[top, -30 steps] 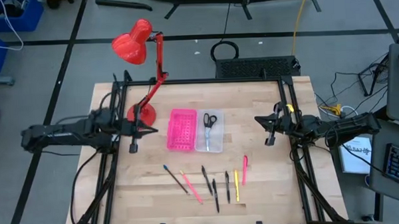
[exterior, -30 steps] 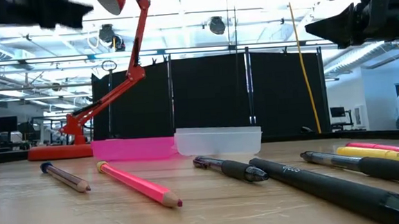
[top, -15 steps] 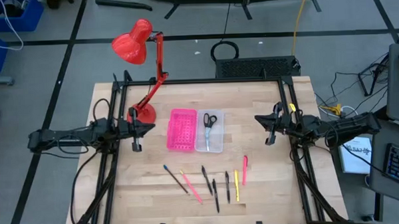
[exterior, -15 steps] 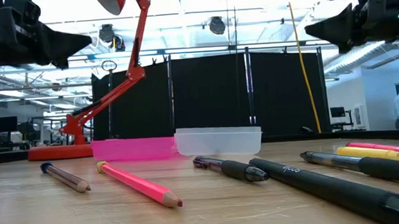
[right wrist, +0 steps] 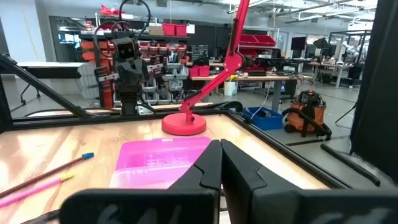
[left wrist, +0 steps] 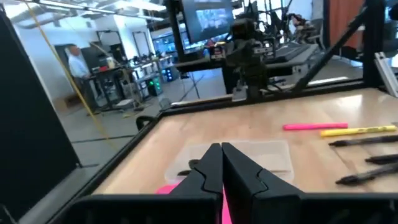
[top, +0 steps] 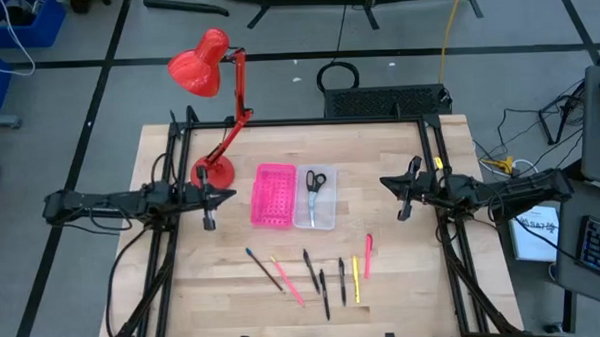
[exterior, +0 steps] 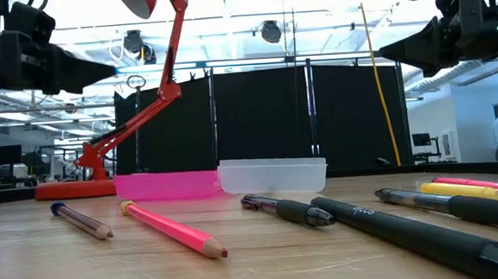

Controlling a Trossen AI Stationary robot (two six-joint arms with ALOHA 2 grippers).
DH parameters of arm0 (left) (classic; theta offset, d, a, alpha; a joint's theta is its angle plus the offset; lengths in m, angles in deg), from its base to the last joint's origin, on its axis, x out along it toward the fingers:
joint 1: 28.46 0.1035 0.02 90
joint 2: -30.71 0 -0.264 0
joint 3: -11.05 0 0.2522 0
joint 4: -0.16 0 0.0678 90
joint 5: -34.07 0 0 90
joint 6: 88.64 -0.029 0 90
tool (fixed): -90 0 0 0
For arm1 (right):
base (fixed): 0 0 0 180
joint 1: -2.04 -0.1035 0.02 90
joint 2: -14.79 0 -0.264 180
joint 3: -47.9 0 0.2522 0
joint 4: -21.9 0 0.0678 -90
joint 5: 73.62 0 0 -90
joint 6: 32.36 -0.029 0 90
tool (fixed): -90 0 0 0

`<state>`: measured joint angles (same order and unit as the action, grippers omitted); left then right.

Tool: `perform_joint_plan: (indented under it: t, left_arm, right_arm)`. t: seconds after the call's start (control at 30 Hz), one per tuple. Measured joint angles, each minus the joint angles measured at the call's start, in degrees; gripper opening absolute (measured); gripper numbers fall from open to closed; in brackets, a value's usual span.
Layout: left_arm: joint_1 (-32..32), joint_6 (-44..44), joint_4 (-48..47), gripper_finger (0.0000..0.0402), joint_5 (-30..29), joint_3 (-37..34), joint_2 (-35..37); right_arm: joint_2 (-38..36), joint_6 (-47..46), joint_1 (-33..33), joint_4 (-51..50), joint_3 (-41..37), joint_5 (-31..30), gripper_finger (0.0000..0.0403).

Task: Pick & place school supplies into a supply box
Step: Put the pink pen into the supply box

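Observation:
The clear supply box (top: 314, 198) sits mid-table beside the pink tray, and the black-handled scissors (top: 314, 182) lie inside it. Several pens and pencils (top: 314, 271) lie on the wood nearer the near edge; in the low view they show as a pink pencil (exterior: 172, 230) and black pens (exterior: 393, 226). My left gripper (top: 229, 195) hangs shut above the table, left of the pink tray; its shut fingers show in the left wrist view (left wrist: 221, 163). My right gripper (top: 385, 182) hangs shut above the table, right of the box (right wrist: 220, 160).
The bright pink perforated tray (top: 273, 195) lies against the box's left side. A red desk lamp (top: 218, 101) stands with its base (top: 215, 173) at the far left of the table. Bare wood lies between the right gripper and the box.
My left arm has come lower; in the low view it has gone from a blur at the top to a steady gripper. My right gripper has come slightly lower. Nothing on the table has moved.

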<state>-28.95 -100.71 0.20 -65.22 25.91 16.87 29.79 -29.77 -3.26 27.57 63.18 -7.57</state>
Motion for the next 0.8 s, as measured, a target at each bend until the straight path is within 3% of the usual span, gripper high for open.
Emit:
perform_joint_plan:
  t: [0.13, 0.4, 0.7, 0.8]
  left_arm:
    - [0.0, 1.3, -9.3, 0.0006, 0.1, 1.8, 0.0]
    - [0.0, 0.3, -9.1, 0.0035, -3.4, 1.9, 0.0]
    - [0.0, 1.6, -6.0, 0.0007, 5.3, 1.9, 0.0]
    - [0.0, -0.3, -7.4, 0.0006, 11.0, 2.0, 0.0]
  right_arm:
    - [0.0, 0.0, 0.0, 0.0, 0.0, 0.0, 0.0]
    - [0.0, 0.2, 0.0, 0.0, 0.0, -4.6, 0.0]
    - [0.0, 1.1, 0.0, 0.0, 0.0, -4.8, 0.0]
    - [0.0, 1.2, 0.0, 0.0, 0.0, -4.8, 0.0]
